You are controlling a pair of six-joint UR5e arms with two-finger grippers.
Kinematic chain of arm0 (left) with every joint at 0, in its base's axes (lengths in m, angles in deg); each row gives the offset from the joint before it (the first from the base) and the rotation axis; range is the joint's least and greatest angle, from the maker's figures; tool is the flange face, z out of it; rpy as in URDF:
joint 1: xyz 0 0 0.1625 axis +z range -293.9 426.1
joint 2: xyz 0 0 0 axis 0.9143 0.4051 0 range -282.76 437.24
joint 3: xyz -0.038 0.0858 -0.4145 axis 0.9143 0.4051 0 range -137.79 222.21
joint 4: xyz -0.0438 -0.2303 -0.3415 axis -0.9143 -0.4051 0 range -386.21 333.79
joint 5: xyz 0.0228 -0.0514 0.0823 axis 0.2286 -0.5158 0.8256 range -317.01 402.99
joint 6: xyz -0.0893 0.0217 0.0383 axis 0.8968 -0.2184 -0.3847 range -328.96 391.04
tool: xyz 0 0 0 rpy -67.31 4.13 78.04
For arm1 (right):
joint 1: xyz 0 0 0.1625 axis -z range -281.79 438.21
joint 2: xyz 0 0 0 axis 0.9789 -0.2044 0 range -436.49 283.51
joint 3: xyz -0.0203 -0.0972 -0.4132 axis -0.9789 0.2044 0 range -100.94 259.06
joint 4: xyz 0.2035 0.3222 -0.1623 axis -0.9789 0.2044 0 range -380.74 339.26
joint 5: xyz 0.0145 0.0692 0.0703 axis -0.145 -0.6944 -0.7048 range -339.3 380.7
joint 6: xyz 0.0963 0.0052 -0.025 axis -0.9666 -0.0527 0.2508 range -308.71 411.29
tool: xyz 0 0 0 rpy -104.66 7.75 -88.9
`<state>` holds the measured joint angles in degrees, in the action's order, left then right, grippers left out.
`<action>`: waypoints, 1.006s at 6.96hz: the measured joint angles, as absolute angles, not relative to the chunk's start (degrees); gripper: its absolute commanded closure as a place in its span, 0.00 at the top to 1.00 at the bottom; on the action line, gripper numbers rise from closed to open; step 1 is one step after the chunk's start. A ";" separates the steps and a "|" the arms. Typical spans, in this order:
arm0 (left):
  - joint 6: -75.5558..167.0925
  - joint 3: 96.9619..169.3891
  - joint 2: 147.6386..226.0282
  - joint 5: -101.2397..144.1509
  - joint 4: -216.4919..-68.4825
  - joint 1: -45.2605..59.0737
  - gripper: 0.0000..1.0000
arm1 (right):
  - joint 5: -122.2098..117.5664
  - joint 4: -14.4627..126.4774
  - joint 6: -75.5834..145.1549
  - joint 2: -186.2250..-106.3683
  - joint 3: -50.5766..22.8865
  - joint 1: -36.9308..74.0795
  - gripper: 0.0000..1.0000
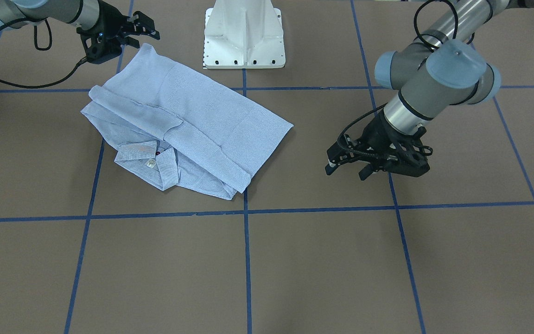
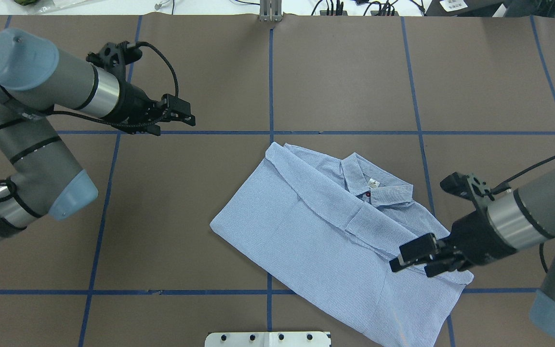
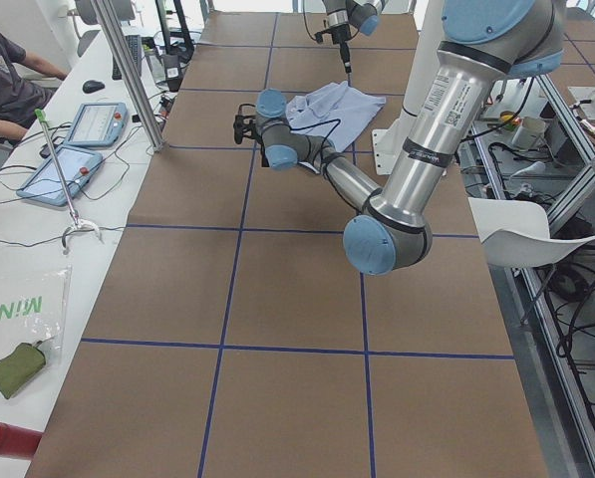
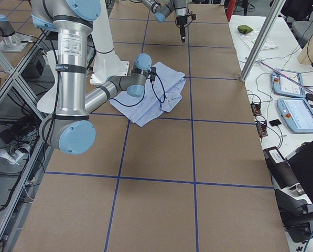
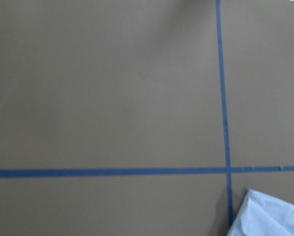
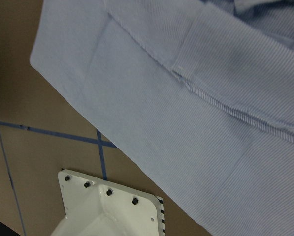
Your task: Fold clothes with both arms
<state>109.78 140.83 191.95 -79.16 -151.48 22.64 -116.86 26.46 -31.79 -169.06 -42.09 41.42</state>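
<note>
One striped shirt (image 2: 306, 226), sleeves folded in, flat on the tabletop (image 2: 186, 217) on my right side | right fingers (image 2: 415, 248) spread, empty, high over its hem, I think ready to grab for the next fold | left fingers (image 2: 179, 104) spread, empty, well away

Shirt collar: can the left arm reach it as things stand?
Probably yes. The left gripper hangs over bare table; only table and flat shirt lie between it and the collar; the right gripper is at the shirt's opposite edge.
</note>
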 measured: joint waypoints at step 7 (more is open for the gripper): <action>132.51 140.51 191.31 -62.49 -149.09 44.48 0.88 | -117.11 26.63 -31.68 -165.17 -41.69 30.16 1.00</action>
